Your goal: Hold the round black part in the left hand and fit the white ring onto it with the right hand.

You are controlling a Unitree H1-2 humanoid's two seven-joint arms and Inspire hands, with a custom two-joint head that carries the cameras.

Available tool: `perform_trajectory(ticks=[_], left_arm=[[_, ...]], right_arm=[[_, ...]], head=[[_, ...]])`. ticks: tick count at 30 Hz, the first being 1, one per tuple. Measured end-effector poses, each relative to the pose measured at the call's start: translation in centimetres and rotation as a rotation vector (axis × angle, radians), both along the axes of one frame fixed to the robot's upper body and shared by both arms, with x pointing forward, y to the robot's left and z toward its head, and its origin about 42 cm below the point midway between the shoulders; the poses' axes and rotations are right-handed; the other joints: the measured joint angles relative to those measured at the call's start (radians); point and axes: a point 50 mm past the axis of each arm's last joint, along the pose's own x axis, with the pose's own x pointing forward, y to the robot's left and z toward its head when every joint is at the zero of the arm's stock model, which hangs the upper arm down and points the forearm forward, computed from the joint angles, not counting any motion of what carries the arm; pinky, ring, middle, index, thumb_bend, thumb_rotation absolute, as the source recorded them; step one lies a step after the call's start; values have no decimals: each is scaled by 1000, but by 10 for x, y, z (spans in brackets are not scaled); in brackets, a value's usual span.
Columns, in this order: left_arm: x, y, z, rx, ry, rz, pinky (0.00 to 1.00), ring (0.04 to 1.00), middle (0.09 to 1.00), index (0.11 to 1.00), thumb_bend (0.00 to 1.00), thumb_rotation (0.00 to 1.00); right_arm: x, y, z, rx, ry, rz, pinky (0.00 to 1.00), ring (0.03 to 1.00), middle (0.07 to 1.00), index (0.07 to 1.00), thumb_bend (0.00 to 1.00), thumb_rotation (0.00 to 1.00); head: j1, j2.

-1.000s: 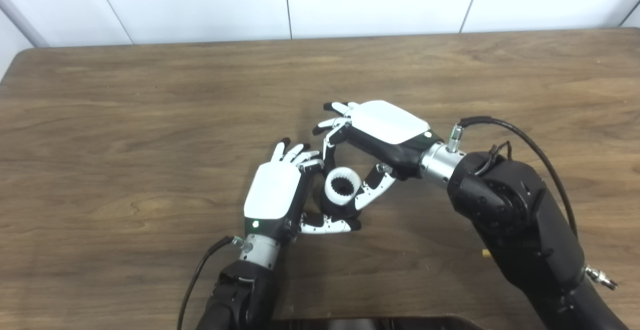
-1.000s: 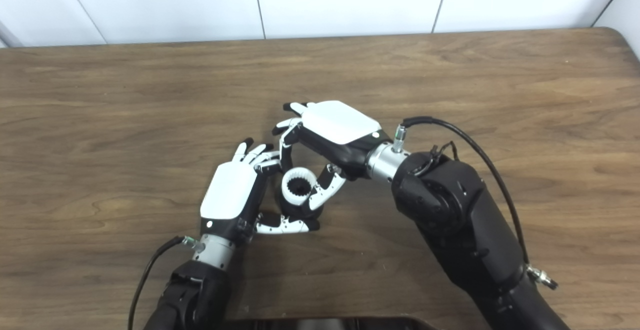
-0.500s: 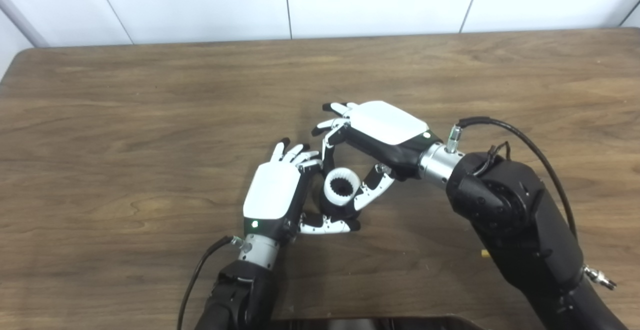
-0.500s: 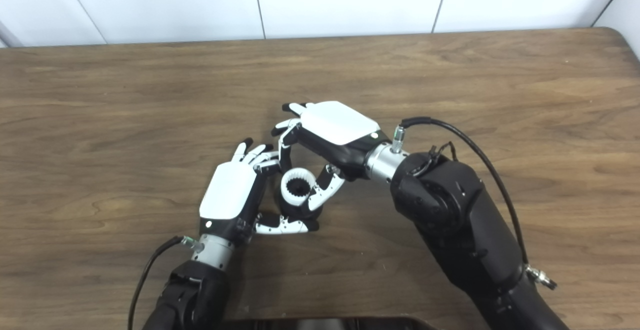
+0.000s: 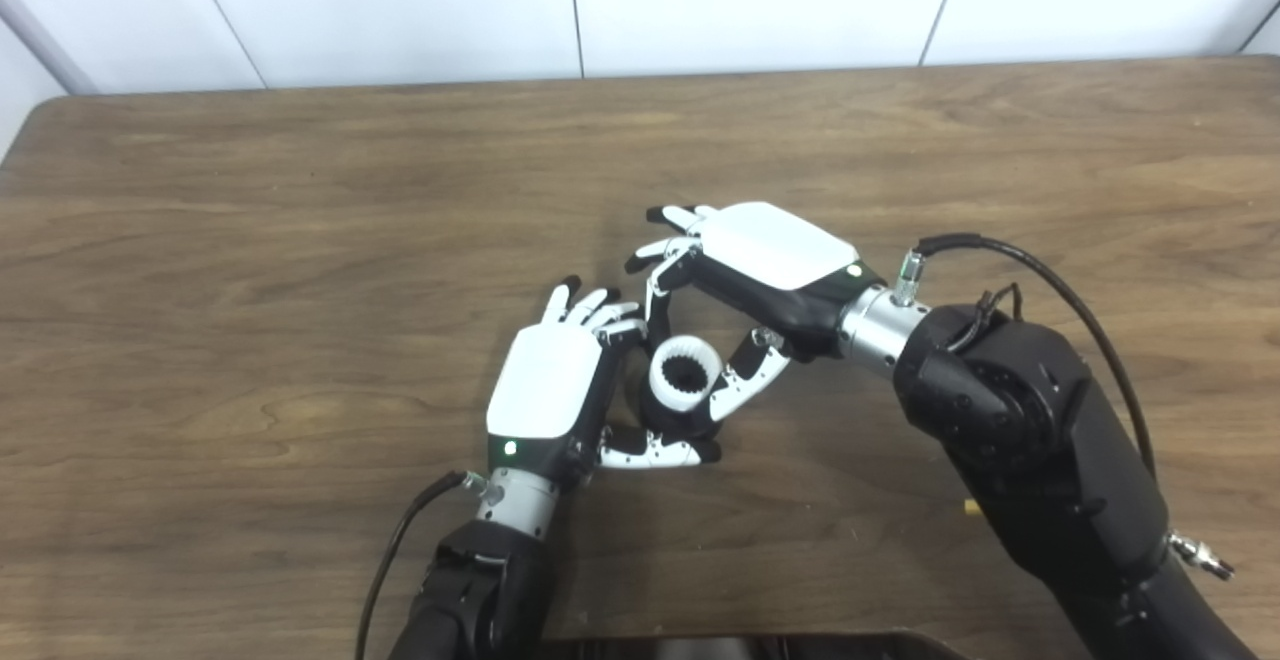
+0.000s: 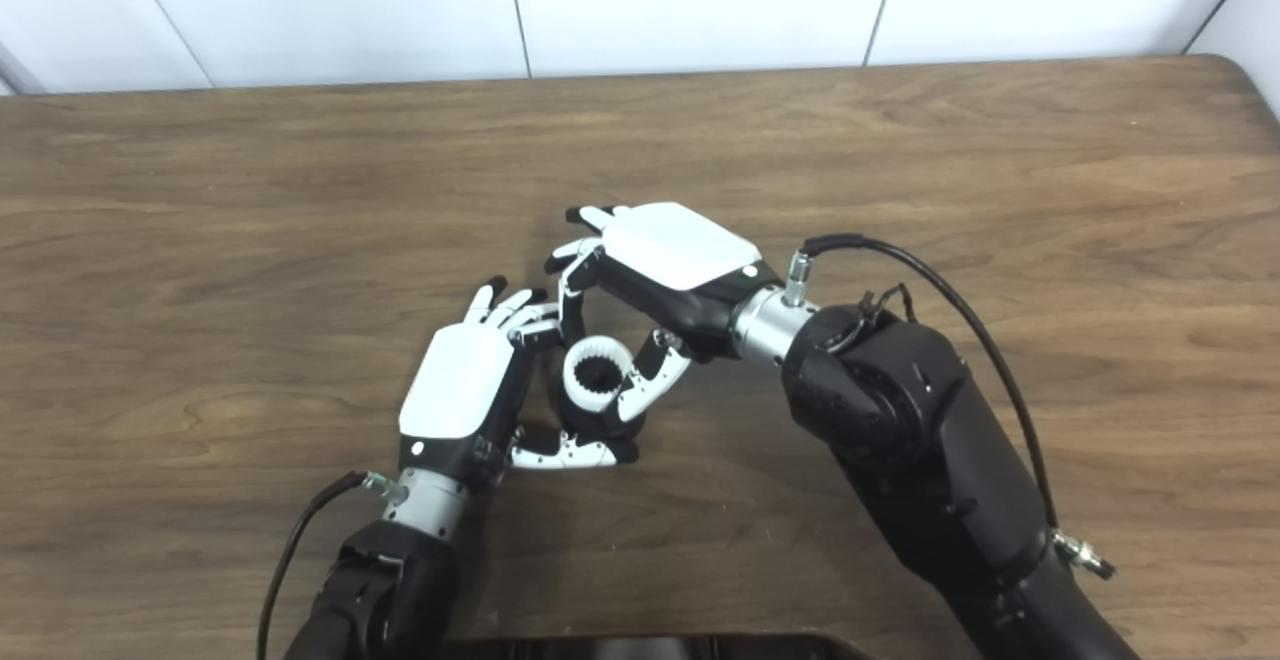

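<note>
The white ring (image 5: 684, 372), toothed on its inside, sits on top of the round black part (image 5: 662, 418) near the middle of the wooden table (image 5: 300, 240). My left hand (image 5: 548, 385) is shut on the black part, thumb (image 5: 650, 453) under its near side and a curled finger against its far-left side; the other fingers point away. My right hand (image 6: 672, 252) reaches in from the right, palm down. It pinches the ring between its thumb (image 5: 745, 380) on the right and a finger (image 5: 656, 298) on the far-left side. Most of the black part is hidden by the ring and fingers.
A white panelled wall (image 5: 700, 0) runs behind the table's far edge. A dark object (image 5: 740, 645) lies along the bottom edge of the picture. A tiny yellowish speck (image 5: 968, 507) sits on the table beside my right forearm.
</note>
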Motion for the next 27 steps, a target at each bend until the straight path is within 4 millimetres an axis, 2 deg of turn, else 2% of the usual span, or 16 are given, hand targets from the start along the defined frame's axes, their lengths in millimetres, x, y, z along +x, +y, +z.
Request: perform_trajectory(ticks=[27], left_arm=[[0, -1, 0, 11, -7, 1, 1000, 888, 792, 485, 520, 57]], right_arm=[[-1, 2, -5, -12, 14, 4, 1000, 1000, 863, 486, 521, 134]], head=[[0, 3]])
